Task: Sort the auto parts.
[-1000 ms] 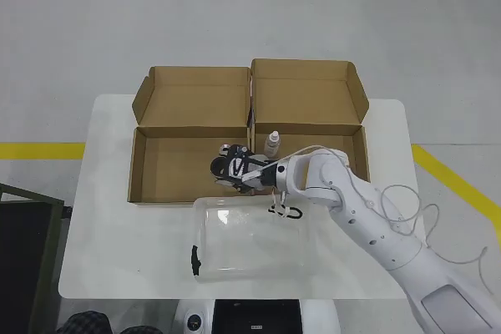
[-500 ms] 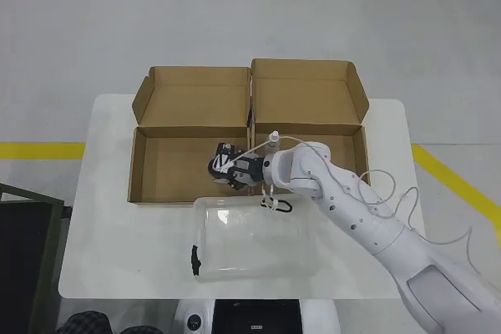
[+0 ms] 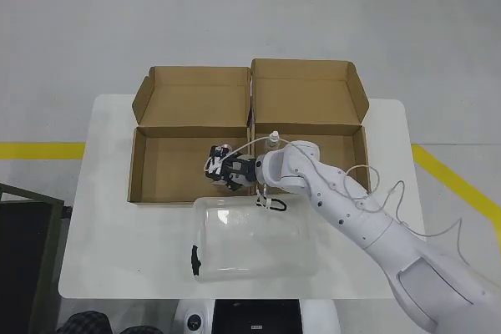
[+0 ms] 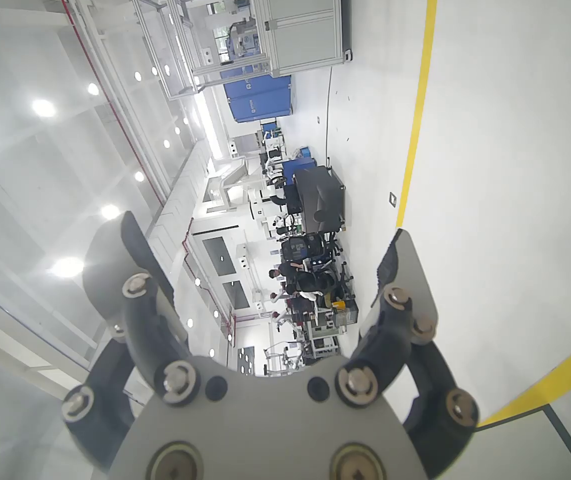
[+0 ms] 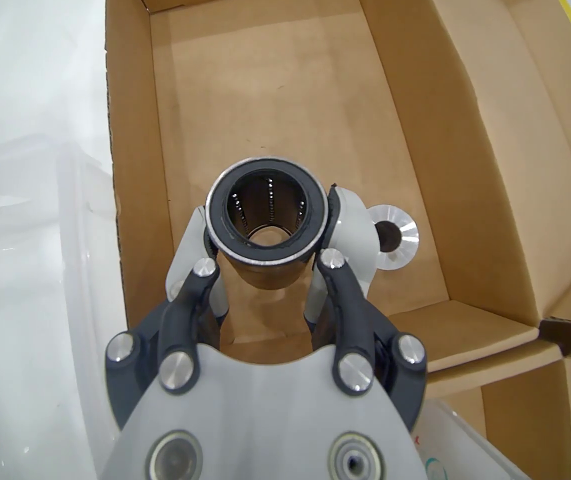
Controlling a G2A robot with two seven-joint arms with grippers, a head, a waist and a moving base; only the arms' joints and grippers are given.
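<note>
Right wrist view: flanged disc (image 5: 393, 237) in box (image 5: 275, 77) beside tool (image 5: 267, 222) gripping bearing (image 5: 265, 272)

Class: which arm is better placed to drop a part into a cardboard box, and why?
Right. The right gripper holds the bearing over the cardboard box; the left gripper is open, empty and aimed away from it.

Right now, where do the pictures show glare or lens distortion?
Left wrist view: ceiling lamps flare white, and the yellow floor line looks bowed, likely by the wide lens. Right wrist view: the silver flanged part glints strongly; the linear bearing in the right gripper glints on its rim and ball rows.
</note>
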